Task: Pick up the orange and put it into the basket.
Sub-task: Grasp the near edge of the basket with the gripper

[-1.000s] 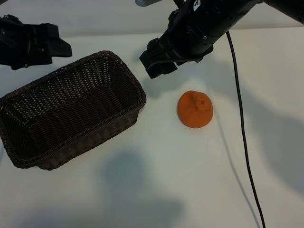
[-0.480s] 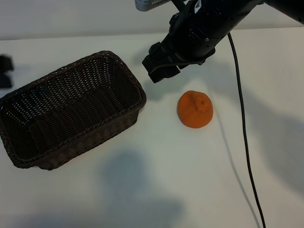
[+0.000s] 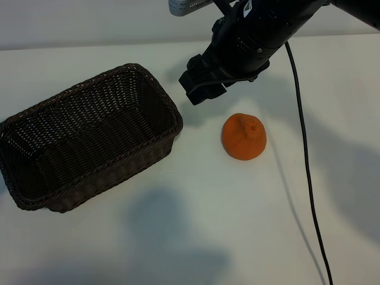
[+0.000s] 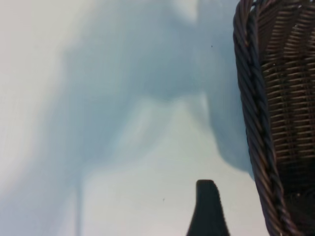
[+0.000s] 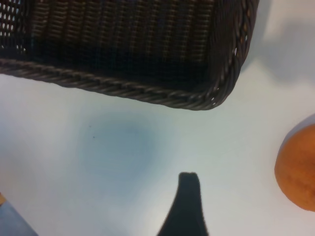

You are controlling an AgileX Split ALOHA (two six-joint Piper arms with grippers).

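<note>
My right hand (image 3: pixel 202 89) hangs above the white desk (image 3: pixel 190 237), between the far corner of the basket (image 3: pixel 89 136) and the orange (image 3: pixel 243 138), touching neither. Its fingers are spread apart and nothing is between them; in my right wrist view only one dark fingertip (image 5: pixel 188 189) shows, over bare desk. The orange sits on the desk by itself, stem end up (the pucker shows on top), to the right of the basket in the exterior view and apart from it. From my right wrist it appears only as a curved slice at the edge of the view. The basket, dark brown wicker with a braided rim, lies at a slant on the left part of the desk, and what I can see of its inside holds nothing. A thin black cable (image 3: pixel 306 166) runs from my right arm down across the desk, passing to the right of the orange. My left hand is out of the exterior view; its wrist camera shows one dark fingertip (image 4: pixel 206 204) just beside the basket's braided rim, over the desk, with its fingers standing spread and empty.
</note>
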